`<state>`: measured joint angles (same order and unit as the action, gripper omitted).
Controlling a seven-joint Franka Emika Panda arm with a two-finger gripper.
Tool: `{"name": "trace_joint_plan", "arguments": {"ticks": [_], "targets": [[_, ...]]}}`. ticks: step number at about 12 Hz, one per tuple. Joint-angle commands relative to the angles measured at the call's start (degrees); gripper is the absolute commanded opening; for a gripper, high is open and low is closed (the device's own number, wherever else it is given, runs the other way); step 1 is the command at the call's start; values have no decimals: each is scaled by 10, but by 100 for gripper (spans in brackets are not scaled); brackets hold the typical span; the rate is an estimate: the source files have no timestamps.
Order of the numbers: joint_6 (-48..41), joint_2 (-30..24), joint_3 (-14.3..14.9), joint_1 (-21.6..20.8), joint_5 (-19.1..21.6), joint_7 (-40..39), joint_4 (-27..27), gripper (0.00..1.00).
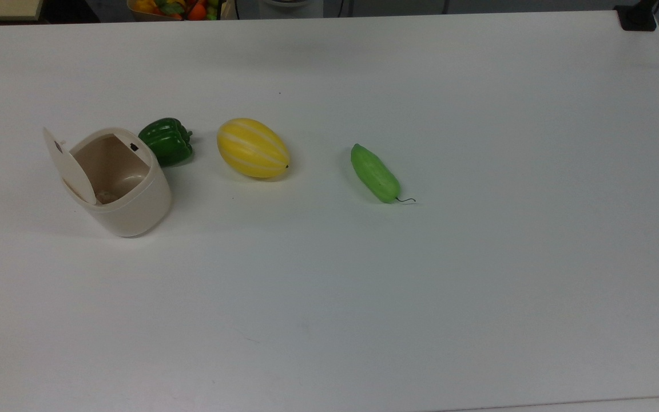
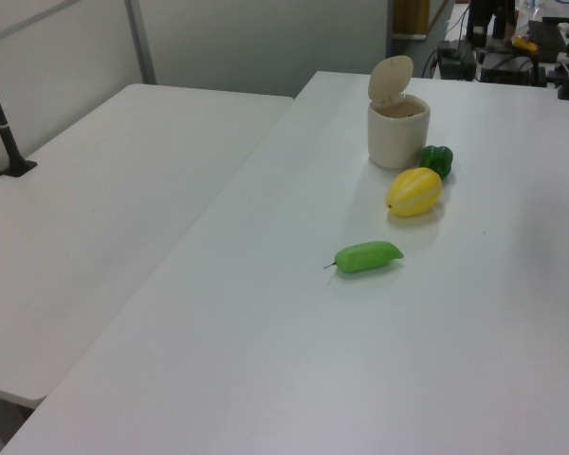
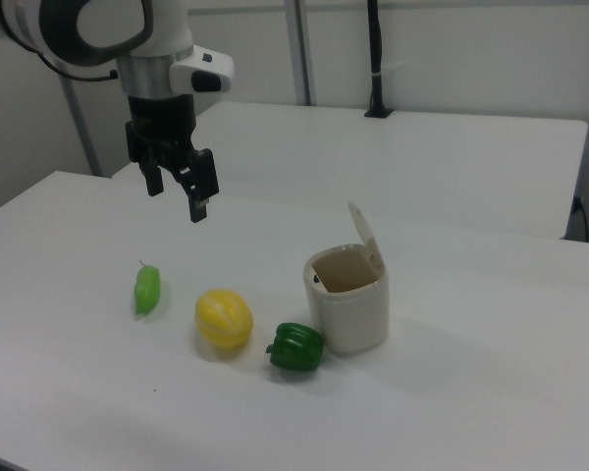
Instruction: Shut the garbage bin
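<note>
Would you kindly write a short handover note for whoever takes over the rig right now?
Gripper: fingers open, holding nothing, hanging in the air above the table, off toward the right view's left, well clear of the bin.
Garbage bin: upright on the table, its lid standing open; green pepper right beside it, then yellow melon and cucumber in a row.
Done: nothing yet.
Left: move to the bin and push the lid down shut.

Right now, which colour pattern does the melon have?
Yellow with pale stripes; the melon shows best in the top view.
</note>
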<state>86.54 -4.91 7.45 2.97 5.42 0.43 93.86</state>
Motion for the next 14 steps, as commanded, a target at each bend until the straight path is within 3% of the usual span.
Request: {"name": "trace_joint_plan", "arguments": {"ticks": [1, 7, 9, 11, 14], "targets": [[-4, -7, 1, 14, -8, -1, -2, 100], [2, -5, 2, 17, -7, -1, -2, 100], [3, -5, 2, 24, -3, 2, -2, 87], [4, 1, 4, 41, 5, 9, -17, 63], [29, 13, 5, 79, 49, 11, -38, 24]]}}
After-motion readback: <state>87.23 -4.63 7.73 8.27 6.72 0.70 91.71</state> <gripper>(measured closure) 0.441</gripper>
